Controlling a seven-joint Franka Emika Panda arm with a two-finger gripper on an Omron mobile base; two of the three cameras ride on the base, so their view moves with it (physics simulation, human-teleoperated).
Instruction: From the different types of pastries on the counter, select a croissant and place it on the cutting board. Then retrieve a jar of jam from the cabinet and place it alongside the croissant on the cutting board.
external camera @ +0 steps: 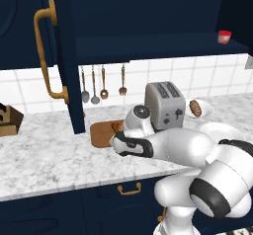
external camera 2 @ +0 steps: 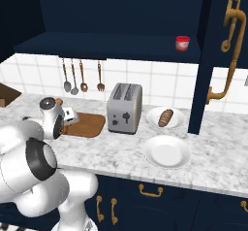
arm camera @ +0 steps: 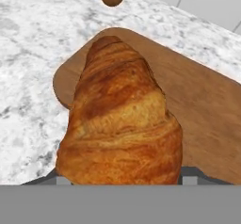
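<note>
The tool (arm camera: 120, 178) is clamped on the croissant (arm camera: 120, 124), held just over the board (arm camera: 202, 110) on the worktop (arm camera: 33, 53); light, soft and flaky, it looks best gripped gently across its thick middle.

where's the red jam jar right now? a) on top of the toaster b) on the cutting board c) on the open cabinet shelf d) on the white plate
c: the jar of jam stands on the shelf of the open cabinet, high above the toaster and well away from the cutting board.
</note>
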